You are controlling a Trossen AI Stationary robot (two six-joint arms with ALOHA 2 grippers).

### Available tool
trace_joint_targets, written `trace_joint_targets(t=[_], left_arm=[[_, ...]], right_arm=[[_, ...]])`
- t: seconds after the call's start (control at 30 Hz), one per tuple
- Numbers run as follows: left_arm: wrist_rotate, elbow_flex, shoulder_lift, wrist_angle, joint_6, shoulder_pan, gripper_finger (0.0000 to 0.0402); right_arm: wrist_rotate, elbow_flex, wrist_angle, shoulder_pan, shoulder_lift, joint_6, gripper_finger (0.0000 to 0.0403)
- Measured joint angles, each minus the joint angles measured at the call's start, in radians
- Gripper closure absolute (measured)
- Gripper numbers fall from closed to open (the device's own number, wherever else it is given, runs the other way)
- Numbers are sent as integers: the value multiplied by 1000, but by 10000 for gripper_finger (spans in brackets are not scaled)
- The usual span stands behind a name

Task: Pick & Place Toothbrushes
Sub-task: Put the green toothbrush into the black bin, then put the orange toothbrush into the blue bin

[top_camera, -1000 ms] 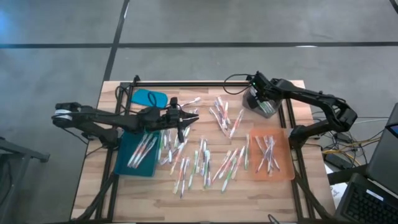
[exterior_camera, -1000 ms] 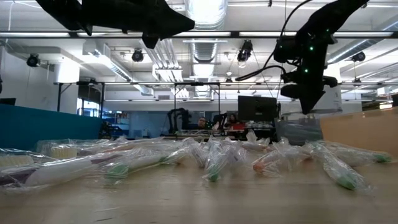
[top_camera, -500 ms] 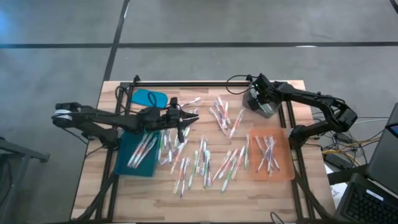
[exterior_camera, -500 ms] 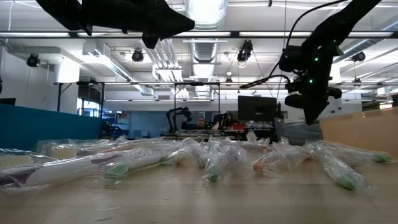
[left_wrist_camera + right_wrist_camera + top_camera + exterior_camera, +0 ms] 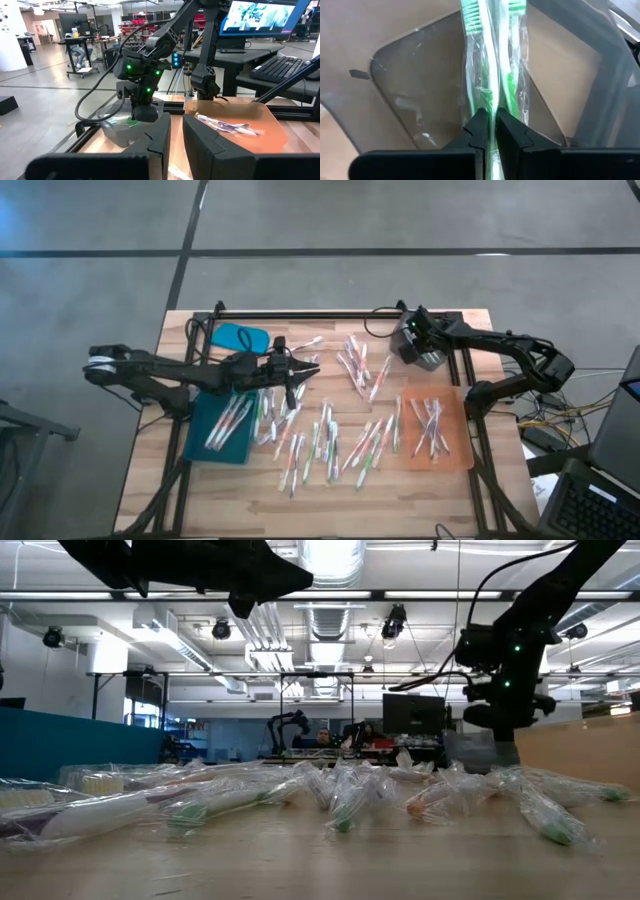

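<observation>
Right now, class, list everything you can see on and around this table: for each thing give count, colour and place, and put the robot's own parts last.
loose toothbrushes: dozens, white with green, pink or orange, mid-table
teal tray: one, left side, some toothbrushes inside
orange tray: one, right side, several toothbrushes inside
clear bin: one, far right
teal lid: one, far left
wrapped green toothbrush: one, over the clear bin
left gripper: above the table's left half
right gripper: shut on the wrapped green toothbrush

Right gripper point(image 5: 489, 131) is clamped nearly closed; left gripper point(image 5: 176, 132) hangs slightly parted.
</observation>
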Motion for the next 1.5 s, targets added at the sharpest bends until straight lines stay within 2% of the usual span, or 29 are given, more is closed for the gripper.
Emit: trace_joint_targets(t=[0.33, 0.93, 1.2, 1.5], left_arm=[[0, 0, 0, 0, 0, 0, 346], [0, 0, 0, 0, 4, 0, 346], [0, 0, 0, -2, 9, 1, 346], [0, 0, 0, -10, 9, 0, 346]], right_arm=[[0, -11, 25, -4, 0, 7, 378], [-1, -7, 27, -4, 0, 8, 277], [-11, 72, -28, -4, 0, 3, 253], [-11, 217, -211, -4, -8, -19, 245]])
